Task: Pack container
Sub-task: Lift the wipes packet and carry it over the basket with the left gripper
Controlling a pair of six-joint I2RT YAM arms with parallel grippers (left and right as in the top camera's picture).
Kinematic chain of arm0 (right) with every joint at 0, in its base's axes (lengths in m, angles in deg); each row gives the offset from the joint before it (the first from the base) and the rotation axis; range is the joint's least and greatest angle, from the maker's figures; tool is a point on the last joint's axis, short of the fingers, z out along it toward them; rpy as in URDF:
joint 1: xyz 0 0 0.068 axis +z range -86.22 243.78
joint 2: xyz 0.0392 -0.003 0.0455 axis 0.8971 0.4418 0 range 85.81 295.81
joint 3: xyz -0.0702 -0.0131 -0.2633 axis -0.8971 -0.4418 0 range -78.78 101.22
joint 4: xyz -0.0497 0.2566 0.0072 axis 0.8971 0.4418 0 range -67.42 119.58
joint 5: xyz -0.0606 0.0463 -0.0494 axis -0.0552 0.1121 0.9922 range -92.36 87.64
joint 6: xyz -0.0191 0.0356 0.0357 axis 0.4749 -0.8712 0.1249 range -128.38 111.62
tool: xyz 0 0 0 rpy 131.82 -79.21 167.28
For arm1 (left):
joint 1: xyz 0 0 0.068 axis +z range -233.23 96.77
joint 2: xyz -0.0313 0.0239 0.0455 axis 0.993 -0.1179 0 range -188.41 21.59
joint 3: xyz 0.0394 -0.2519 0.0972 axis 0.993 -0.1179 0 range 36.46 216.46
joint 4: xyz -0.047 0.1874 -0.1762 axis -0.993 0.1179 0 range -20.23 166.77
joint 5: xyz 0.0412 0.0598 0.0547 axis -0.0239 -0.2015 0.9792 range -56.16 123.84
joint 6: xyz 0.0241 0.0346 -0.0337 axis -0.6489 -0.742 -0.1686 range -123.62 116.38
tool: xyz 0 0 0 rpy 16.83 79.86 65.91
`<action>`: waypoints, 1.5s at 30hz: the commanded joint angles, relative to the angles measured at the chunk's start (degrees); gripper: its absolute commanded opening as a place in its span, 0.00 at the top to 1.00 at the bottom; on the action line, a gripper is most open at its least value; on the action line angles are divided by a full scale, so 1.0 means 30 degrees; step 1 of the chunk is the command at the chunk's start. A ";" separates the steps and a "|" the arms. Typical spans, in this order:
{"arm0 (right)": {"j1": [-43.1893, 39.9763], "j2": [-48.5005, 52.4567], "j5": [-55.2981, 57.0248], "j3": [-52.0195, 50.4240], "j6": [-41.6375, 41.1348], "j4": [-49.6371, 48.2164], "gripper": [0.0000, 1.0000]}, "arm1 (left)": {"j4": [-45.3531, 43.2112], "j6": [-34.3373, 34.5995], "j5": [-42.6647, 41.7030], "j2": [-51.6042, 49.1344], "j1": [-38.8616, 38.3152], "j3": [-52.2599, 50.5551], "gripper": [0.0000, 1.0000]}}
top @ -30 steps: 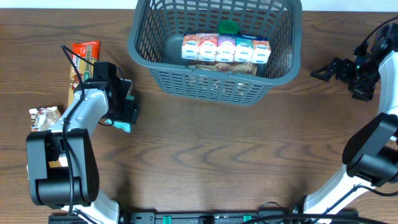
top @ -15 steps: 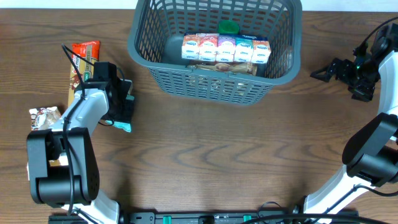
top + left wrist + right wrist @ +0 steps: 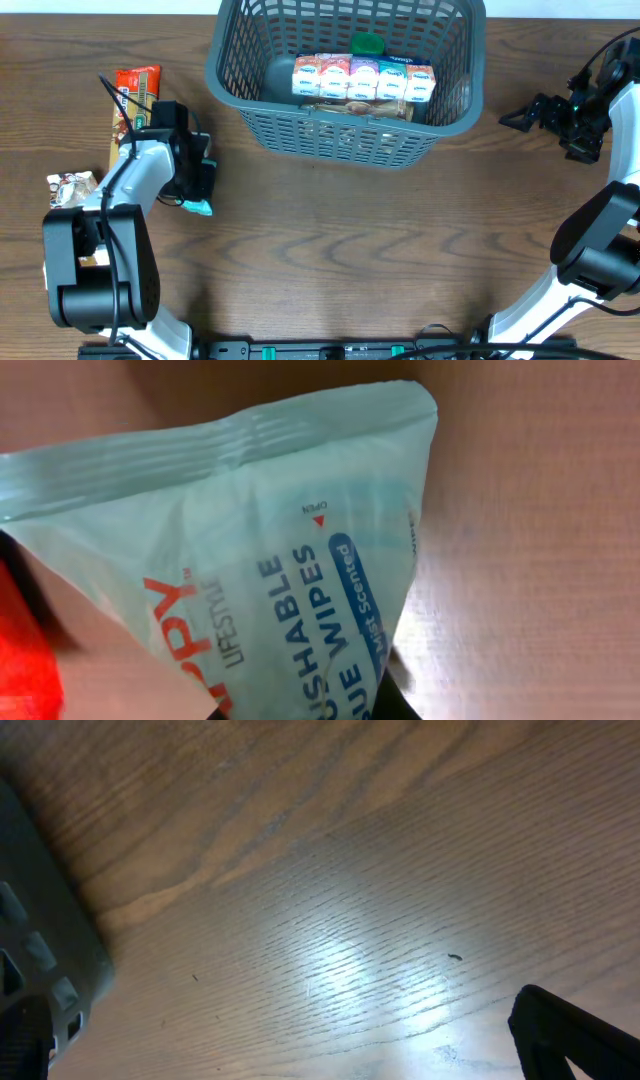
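The container (image 3: 345, 146), a dark grey-blue slotted basket, stands at the back middle of the table. It holds a row of small cartons (image 3: 362, 78), a green lid (image 3: 367, 43) and a brownish pack (image 3: 360, 108). Left of it, my left gripper (image 3: 203, 186) points down at the table and is shut on a pale teal packet of flushable wipes (image 3: 200, 207). That packet (image 3: 300, 540) fills the left wrist view. My right gripper (image 3: 515, 117) hangs open to the right of the basket with nothing in it. One dark fingertip (image 3: 575, 1040) shows over bare wood.
A long orange-red pack (image 3: 138, 85) lies at the far left, behind the left arm. A small crumpled wrapper (image 3: 72, 188) lies near the left edge. The basket's corner (image 3: 50, 950) shows in the right wrist view.
My left gripper's jaws have closed on the wipes packet, and the packet's end has shifted slightly under them. The right arm has not moved.
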 commanded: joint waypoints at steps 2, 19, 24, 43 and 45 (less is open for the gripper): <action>0.0182 0.0087 -0.0015 -0.0066 0.0437 0.0000 0.01 | 0.1166 0.2637 -0.0029 0.1960 0.0226 0.1362 0.94; 0.0182 0.0087 -0.0015 -0.0066 0.0452 -0.0007 0.01 | 0.2652 0.2441 -0.1421 0.8845 -0.0153 1.0178 0.95; 0.0182 0.0087 -0.0015 -0.0066 0.0452 -0.0015 0.01 | 0.2047 -0.5887 -0.1894 0.8021 -0.3599 1.3223 0.94; 0.0182 0.0087 -0.0168 -0.0066 0.0597 0.0656 0.01 | -0.2528 -1.8316 -0.1479 -0.0452 -0.7497 1.3588 0.94; 0.0182 0.0087 -0.0168 -0.0066 0.0670 0.0736 0.01 | -0.2120 -1.8302 -0.1472 -0.1086 -0.7497 1.3588 0.94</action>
